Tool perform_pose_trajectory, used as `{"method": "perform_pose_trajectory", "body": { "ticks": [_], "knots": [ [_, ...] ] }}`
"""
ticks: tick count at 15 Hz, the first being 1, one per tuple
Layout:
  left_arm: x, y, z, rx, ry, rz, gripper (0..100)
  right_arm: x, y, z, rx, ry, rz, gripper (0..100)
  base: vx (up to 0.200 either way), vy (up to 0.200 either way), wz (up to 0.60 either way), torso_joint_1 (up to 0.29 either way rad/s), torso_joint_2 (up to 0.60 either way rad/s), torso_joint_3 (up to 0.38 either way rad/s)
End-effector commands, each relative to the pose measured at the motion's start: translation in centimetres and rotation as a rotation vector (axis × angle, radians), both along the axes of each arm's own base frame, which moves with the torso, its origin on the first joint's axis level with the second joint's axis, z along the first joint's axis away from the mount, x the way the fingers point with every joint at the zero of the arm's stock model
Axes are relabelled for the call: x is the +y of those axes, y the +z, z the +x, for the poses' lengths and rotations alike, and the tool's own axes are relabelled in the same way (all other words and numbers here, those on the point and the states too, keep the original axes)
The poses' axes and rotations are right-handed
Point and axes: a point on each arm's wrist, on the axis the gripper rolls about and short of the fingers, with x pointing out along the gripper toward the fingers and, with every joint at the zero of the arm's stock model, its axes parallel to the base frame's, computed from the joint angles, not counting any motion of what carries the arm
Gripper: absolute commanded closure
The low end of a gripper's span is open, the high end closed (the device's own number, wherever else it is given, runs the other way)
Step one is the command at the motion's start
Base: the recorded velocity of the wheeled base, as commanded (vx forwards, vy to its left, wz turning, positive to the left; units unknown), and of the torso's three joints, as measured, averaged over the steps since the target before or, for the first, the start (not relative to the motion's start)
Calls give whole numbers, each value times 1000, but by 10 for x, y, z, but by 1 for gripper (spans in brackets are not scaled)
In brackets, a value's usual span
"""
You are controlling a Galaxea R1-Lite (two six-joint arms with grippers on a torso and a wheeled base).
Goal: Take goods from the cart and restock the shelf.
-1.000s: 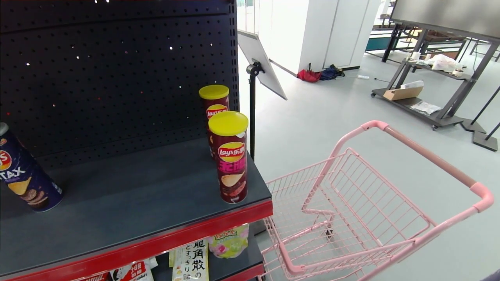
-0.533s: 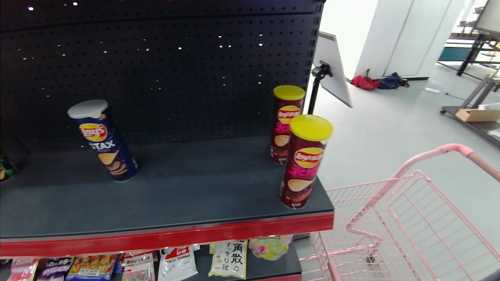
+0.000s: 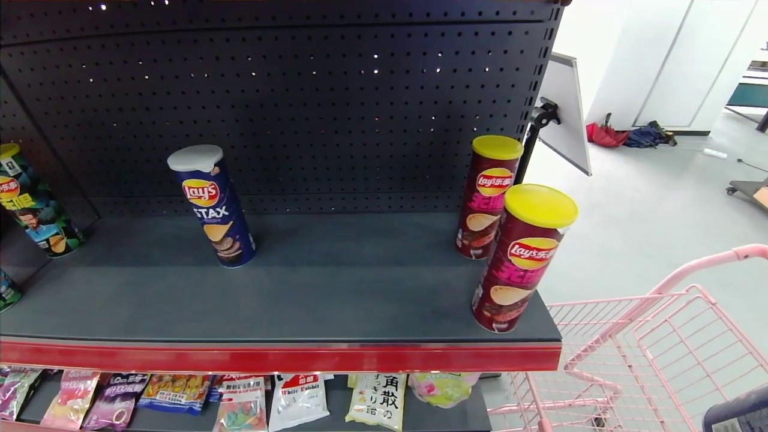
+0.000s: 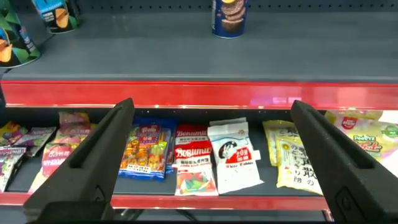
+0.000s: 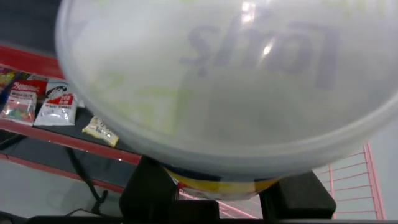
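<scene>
A chip can with a clear lid (image 5: 230, 81) sits close in the right wrist view. My right gripper (image 5: 224, 196) is shut on its body, a black finger (image 5: 152, 193) on each side. A dark blue rounded shape (image 3: 735, 411), possibly this can, pokes in at the head view's lower right corner. My left gripper (image 4: 211, 168) is open with nothing between its fingers, in front of the lower shelf's snack bags (image 4: 233, 155). On the grey shelf (image 3: 336, 300) stand a blue can (image 3: 211, 207) and two maroon cans with yellow lids (image 3: 492, 195) (image 3: 522, 258). The pink cart (image 3: 660, 336) stands right of the shelf.
More cans (image 3: 33, 204) stand at the shelf's left end. A red lip (image 3: 282, 357) runs along the shelf front, with a black pegboard (image 3: 300, 108) behind. The shelf has free room between the blue can and the maroon cans. A white sign on a stand (image 3: 564, 120) is past the shelf's right end.
The head camera has swung left, so the shelf now sits centred and the cart has slid to the right edge. The cans on the shelf have not moved.
</scene>
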Motion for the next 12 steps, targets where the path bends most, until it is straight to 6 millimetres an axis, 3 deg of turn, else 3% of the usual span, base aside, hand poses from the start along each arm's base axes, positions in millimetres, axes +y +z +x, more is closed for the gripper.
{"method": "perform_pose_trajectory", "body": {
  "ticks": [1,3,12],
  "knots": [
    [0,0,0,0,1,1,0,0,-4,1,10,1,-1,100,0,0,0,0,0,0],
    [0,0,0,0,0,3,0,0,-8,1,21,-6,-1,100,0,0,0,0,0,0],
    [0,0,0,1,1,3,0,1,-13,2,58,-18,80,100,0,200,0,-1,3,4]
  ]
}}
